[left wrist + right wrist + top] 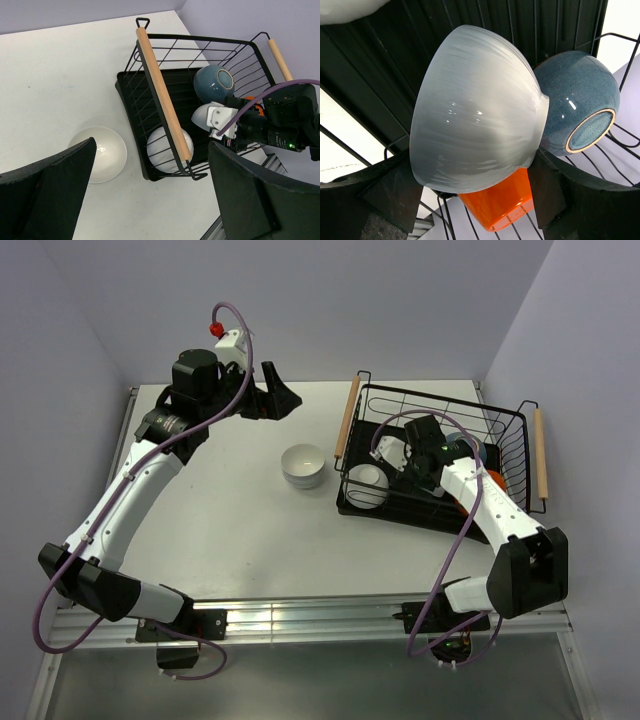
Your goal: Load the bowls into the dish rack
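**In the rack (440, 392): one white bowl (475, 115), gripped**

The right gripper (470, 186) is clamped on it — hiding most of the orange bowl (500, 202) beside the blue bowl (580, 100). The left gripper (277, 398) hangs spread — a second bowl (303, 464) sits on the table (220, 520).

White worktop (230, 530), plain surface. Two items sit directly on it: one white bowl (303, 465), mouth up, around mid-worktop, and the black wire dish rack (347, 418) to its right, skewed slightly to the worktop edges. Bowl and rack are near each other, not touching.
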You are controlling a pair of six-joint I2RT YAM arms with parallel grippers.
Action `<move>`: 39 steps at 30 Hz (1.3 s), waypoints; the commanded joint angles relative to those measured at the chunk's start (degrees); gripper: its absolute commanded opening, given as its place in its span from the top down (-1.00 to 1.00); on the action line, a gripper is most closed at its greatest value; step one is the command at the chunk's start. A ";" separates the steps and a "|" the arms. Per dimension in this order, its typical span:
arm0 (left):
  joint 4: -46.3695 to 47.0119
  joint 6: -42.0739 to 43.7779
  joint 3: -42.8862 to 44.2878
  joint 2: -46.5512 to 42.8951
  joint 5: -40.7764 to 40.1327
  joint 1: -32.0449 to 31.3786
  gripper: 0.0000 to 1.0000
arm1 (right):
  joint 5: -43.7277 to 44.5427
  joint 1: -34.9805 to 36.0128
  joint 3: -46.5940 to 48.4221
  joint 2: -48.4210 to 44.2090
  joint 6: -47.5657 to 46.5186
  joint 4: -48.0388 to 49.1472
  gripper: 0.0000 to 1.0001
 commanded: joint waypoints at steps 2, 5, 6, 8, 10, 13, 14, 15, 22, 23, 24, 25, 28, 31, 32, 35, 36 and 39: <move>0.60 0.17 2.05 -0.35 0.30 0.09 -0.99 | -0.09 0.44 1.98 -2.33 -1.43 -2.65 -0.56; 0.60 0.17 2.14 -0.26 0.48 0.18 -0.99 | -0.35 0.44 2.68 -2.24 -1.34 -3.97 -0.82; 0.60 0.17 2.05 -0.26 0.39 0.09 -0.99 | -0.44 0.44 2.86 -2.15 -1.25 -4.76 -0.88; 0.69 0.17 1.97 -0.18 0.39 0.09 -0.99 | -0.70 0.44 3.56 -1.80 -1.17 -5.46 -0.97; 0.69 0.17 2.05 -0.18 0.30 0.18 -0.99 | -0.79 0.44 3.92 -1.63 -1.08 -6.17 -1.00; 0.52 0.25 2.05 -0.18 0.22 0.09 -0.99 | -1.14 0.44 4.18 -1.71 -1.08 -6.61 -1.00; 0.51 0.34 2.05 -0.18 0.21 0.09 -0.99 | -1.41 0.44 4.36 -1.97 -1.25 -6.78 -1.00; 0.51 0.43 2.05 -0.26 0.13 0.09 -0.99 | -1.76 0.44 4.53 -2.06 -1.34 -7.05 -1.00; 0.78 0.34 1.61 -0.27 0.30 0.18 -0.99 | -3.69 0.44 6.47 -3.03 -3.71 -12.49 -1.00; 0.78 0.43 1.61 -0.35 0.30 0.09 -0.99 | -3.87 0.44 6.81 -3.21 -4.06 -13.20 -1.00; 0.78 0.43 1.61 -0.26 0.39 0.18 -0.99 | -3.96 0.44 7.08 -3.21 -4.33 -13.90 -1.00; 0.78 0.43 1.61 -0.18 0.30 0.18 -0.99 | -4.13 0.44 7.78 -3.12 -4.85 -15.82 -1.00; 0.78 0.43 1.61 0.17 0.39 0.18 -0.99 | -5.27 0.36 8.75 -2.77 -5.55 -18.90 -0.99; 0.60 0.43 1.53 0.35 0.57 0.27 -0.99 | -5.98 0.35 9.10 -3.56 -6.43 -20.14 -0.98; 0.78 0.34 1.44 0.26 0.57 0.27 -0.99 | -6.07 0.36 9.36 -3.99 -6.53 -20.06 -0.98; 0.95 0.17 1.09 0.09 0.83 0.27 -0.99 | -7.47 0.36 10.42 -4.61 -7.14 -20.50 -0.97; 1.04 0.08 1.09 0.17 0.92 0.27 -0.99 | -8.17 0.36 10.77 -4.61 -7.14 -20.15 -0.96; 0.87 0.08 1.17 0.18 1.01 0.36 -0.99 | -9.49 0.36 11.91 -4.18 -6.53 -19.44 -0.96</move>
